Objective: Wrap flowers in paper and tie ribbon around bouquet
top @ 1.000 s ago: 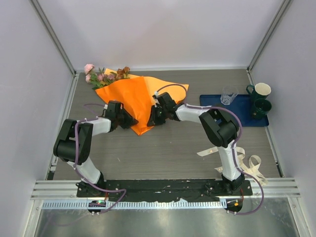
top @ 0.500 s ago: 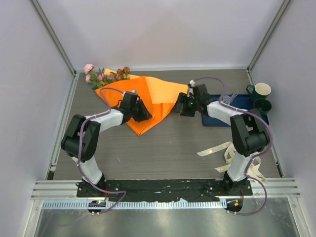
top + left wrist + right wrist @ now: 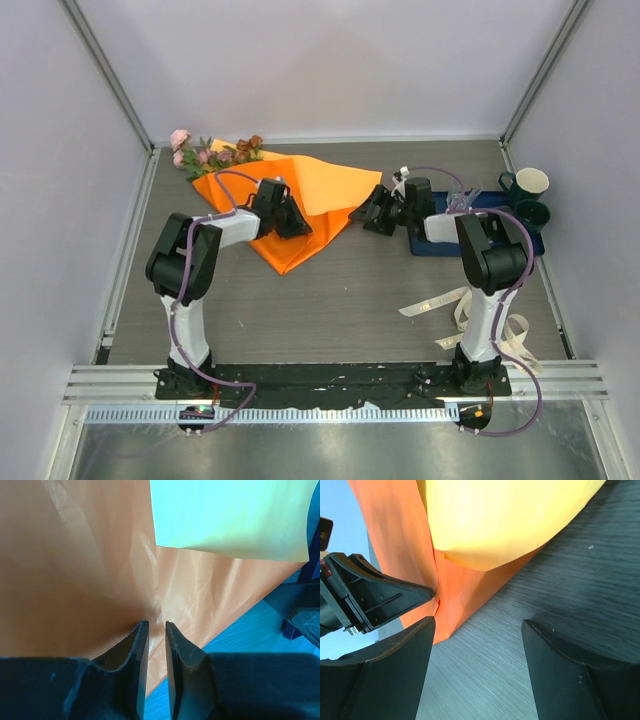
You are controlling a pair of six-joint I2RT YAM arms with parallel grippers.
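The orange paper point(image 3: 320, 185) lies folded over the flowers point(image 3: 205, 155), whose pink and brown blooms stick out at its far left end. My left gripper point(image 3: 298, 226) rests on the paper's near fold. In the left wrist view its jaws point(image 3: 156, 624) stand a narrow slit apart, with nothing between them and paper point(image 3: 90, 580) just ahead. My right gripper point(image 3: 366, 214) hangs wide open over bare table point(image 3: 479, 621), just right of the paper's paler flap point(image 3: 505, 515). The ribbon point(image 3: 490, 320) lies loose at the near right.
A blue tray point(image 3: 500, 235) at the right carries a clear cup point(image 3: 463, 192). Two green mugs point(image 3: 527, 185) stand at its right end. Walls close in the left, back and right sides of the table.
My right gripper opened, let go of the paper and drew back to the right. The paper's flap now spreads rightward. My left gripper slid right along the near fold.
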